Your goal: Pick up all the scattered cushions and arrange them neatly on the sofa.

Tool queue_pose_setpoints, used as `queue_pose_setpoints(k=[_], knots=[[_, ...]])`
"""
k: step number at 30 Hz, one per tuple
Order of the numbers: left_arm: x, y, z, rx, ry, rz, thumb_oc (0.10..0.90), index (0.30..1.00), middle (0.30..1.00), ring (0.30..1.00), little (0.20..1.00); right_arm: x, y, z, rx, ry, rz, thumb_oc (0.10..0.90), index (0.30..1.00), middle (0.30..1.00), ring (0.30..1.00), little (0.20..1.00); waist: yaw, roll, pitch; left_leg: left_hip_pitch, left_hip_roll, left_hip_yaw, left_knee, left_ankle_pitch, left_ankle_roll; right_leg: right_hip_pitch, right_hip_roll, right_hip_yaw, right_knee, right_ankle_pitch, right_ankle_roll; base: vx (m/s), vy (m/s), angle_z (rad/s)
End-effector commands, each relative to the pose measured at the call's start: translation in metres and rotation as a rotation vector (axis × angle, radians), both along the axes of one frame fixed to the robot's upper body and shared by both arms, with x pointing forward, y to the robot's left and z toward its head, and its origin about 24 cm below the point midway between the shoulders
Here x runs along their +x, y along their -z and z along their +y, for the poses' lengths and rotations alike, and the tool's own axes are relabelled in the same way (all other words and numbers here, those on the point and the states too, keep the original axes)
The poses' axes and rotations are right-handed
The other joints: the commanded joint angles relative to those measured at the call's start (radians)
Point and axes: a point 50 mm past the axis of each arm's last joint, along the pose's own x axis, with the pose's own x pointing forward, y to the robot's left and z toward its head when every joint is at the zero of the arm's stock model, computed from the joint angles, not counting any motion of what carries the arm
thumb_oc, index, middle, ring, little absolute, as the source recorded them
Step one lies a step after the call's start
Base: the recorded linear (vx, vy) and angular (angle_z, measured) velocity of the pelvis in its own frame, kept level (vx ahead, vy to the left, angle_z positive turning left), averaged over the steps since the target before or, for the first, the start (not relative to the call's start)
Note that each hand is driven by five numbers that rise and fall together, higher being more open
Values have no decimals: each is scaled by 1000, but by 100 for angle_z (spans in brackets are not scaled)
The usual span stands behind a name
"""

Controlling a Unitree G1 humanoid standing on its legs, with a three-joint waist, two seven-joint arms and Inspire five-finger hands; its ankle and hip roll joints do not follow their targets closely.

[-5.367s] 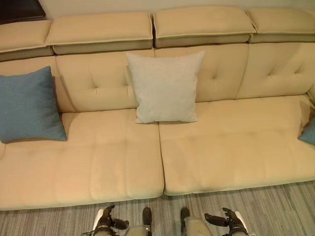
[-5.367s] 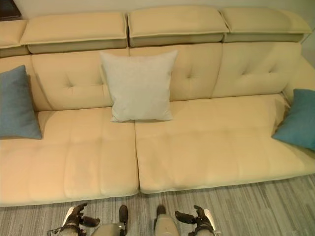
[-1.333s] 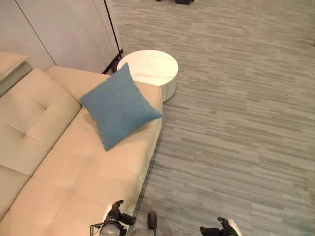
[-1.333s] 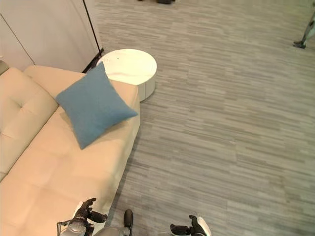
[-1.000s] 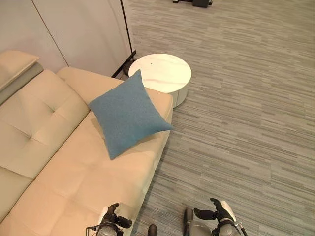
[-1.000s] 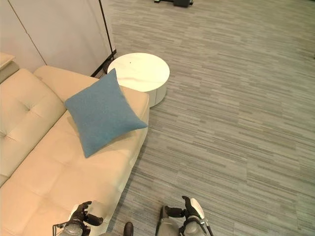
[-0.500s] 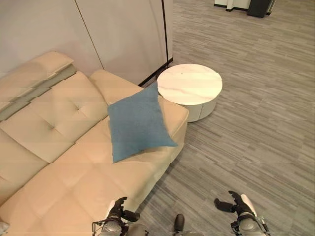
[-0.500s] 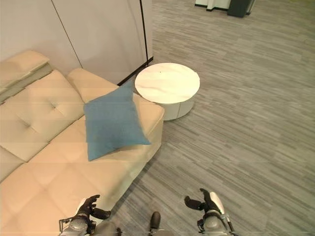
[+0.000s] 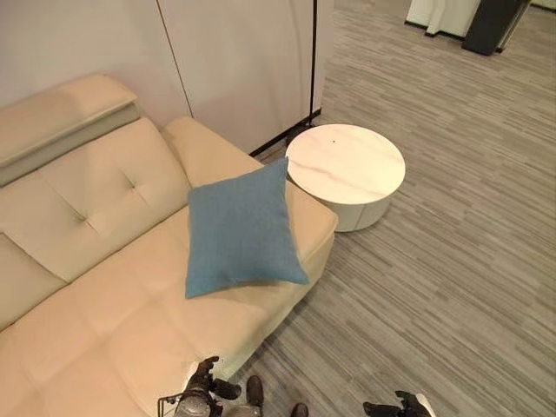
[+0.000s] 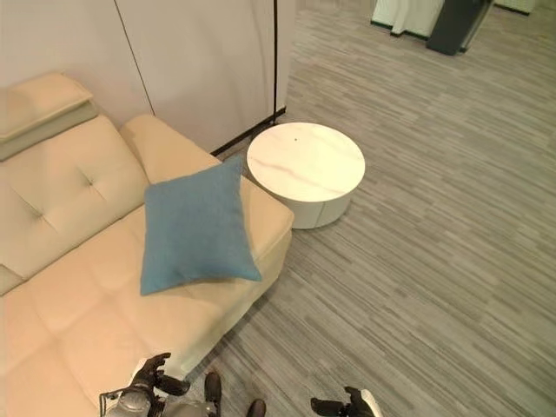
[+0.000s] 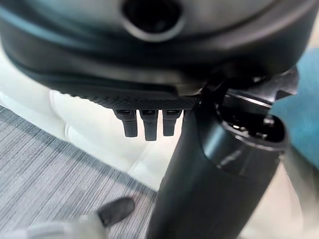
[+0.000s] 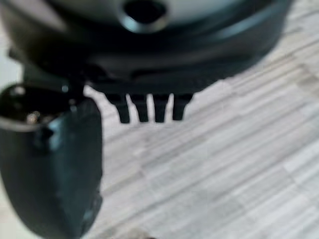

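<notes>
Cushion-wise, one blue square cushion (image 9: 241, 228) lay on the cream leather sofa (image 9: 104, 295), near the sofa's end. It leaned tilted, its upper edge propped against the rounded armrest (image 9: 228, 159) and the tufted backrest (image 9: 82, 204), its lower corners resting on the seat. A padded headrest (image 9: 61, 109) ran along the top of the backrest.

Just beside the armrest, on the grey striped carpet floor (image 9: 452, 252), stood a round white side table (image 9: 346, 165) with a faintly veined top. It sat close to the sofa's end, but whether the two touched could not be told. Behind the sofa and table rose pale wall panels (image 9: 234, 61), split by a thin dark vertical seam. At the far upper corner of the floor a dark object (image 9: 491, 22) stood, too cut off to identify.

The left hand (image 9: 201, 395) hung low by the front edge of the sofa seat, well apart from the cushion. In its wrist view the fingers (image 11: 144, 123) hung relaxed with the thumb standing apart from them, holding nothing, the cream seat and a sliver of the blue cushion past them.

The right hand (image 10: 347, 406) hung low over the bare carpet. Its wrist view showed its fingers (image 12: 148, 109) likewise relaxed and empty, with only the striped floor beyond.
</notes>
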Motion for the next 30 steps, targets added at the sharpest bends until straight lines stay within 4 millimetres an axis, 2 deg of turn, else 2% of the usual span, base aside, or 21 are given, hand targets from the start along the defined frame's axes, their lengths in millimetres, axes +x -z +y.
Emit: queue_pose_setpoints(k=[1,3,4,5,6,9,10,16,17,18,20,21,22,23,26,30], knots=[[8,-7,18,65,23,-38,800,900,900,900,900,18,-10,-12,-36,7,-77,800,900,900,900,900,20,-49,22,-13,-42,-34,65,-124,3,-82,-188,110,284,68,135,100,68,29],[10,-9,20,72,23,-50,800,900,900,900,900,18,-10,-11,-30,16,-80,800,900,900,900,900,11,-35,25,17,-37,-69,40,-126,6,-139,-168,161,330,60,117,155,31,56],[12,-10,20,74,22,-62,800,900,900,900,900,18,-9,-10,-26,15,-82,800,900,900,900,900,3,-28,28,37,-40,-100,22,-122,1,-164,-140,201,270,40,102,152,-3,72],[12,-10,20,74,22,-62,800,900,900,900,900,18,-9,-10,-26,15,-82,800,900,900,900,900,2,-28,29,40,-40,-101,21,-122,1,-162,-140,200,269,39,101,143,-37,69],[13,-10,20,76,28,-64,800,900,900,900,900,19,-9,-10,-26,15,-83,800,900,900,900,900,-4,-27,35,49,-42,-116,12,-119,-2,-177,-119,222,219,32,93,77,-46,76],[14,-9,17,76,54,-56,800,900,900,900,900,18,-9,-10,-26,13,-78,800,900,900,900,900,-29,-36,46,76,-63,-160,-10,-120,-10,-217,-64,281,68,73,94,132,-82,57],[13,-8,16,74,65,-47,800,900,900,900,900,14,-8,-10,-24,18,-65,800,900,900,900,900,-38,-46,48,81,-77,-178,-2,-126,-16,-196,-66,279,-1,86,98,121,-80,51],[0,-3,14,64,39,-8,800,900,900,900,900,12,-7,-10,-12,37,-80,800,900,900,900,900,-41,-41,23,92,-79,-190,3,-145,-32,-128,-60,293,-65,89,77,104,-105,47],[0,-2,13,64,42,-8,800,900,900,900,900,12,-8,-9,-6,48,-91,800,900,900,900,900,-45,-42,24,81,-79,-189,31,-155,-41,-119,-60,292,-71,85,70,38,-102,8],[3,-3,11,56,44,-16,800,900,900,900,900,13,-9,-11,-4,66,-101,800,900,900,900,900,-49,-45,31,48,-83,-179,109,-175,-57,-103,-67,279,-86,82,60,38,-102,22],[5,-4,10,54,43,-21,800,900,900,900,900,13,-10,-13,-8,69,-107,800,900,900,900,900,-50,-48,38,25,-85,-164,153,-181,-69,-93,-74,271,-92,80,54,4,-41,77],[8,-4,8,52,41,-29,800,900,900,900,900,16,-11,-14,-11,71,-115,800,900,900,900,900,-53,-52,45,-9,-81,-145,205,-186,-77,-86,-82,265,-96,79,49,-8,22,87],[9,-5,7,48,38,-37,800,900,900,900,900,17,-11,-16,-15,79,-116,800,900,900,900,900,-56,-56,49,-32,-45,-97,225,-187,-78,-71,-94,254,-106,73,46,-14,33,47],[9,-5,7,48,38,-37,800,900,900,900,900,17,-11,-16,-15,79,-116,800,900,900,900,900,-56,-56,50,-32,-44,-97,225,-187,-78,-71,-94,255,-106,73,46,17,52,33],[12,-6,8,46,32,-47,800,900,900,900,900,16,-11,-16,-15,87,-114,800,900,900,900,900,-50,-61,44,-48,38,-85,164,-135,-86,-53,-110,233,-113,61,51,70,75,20],[7,-4,6,51,49,-23,800,900,900,900,900,8,-9,-16,-16,97,-87,800,900,900,900,900,-63,-47,17,-1,49,-97,68,-112,-94,-43,-111,224,-120,55,58,95,115,2]])
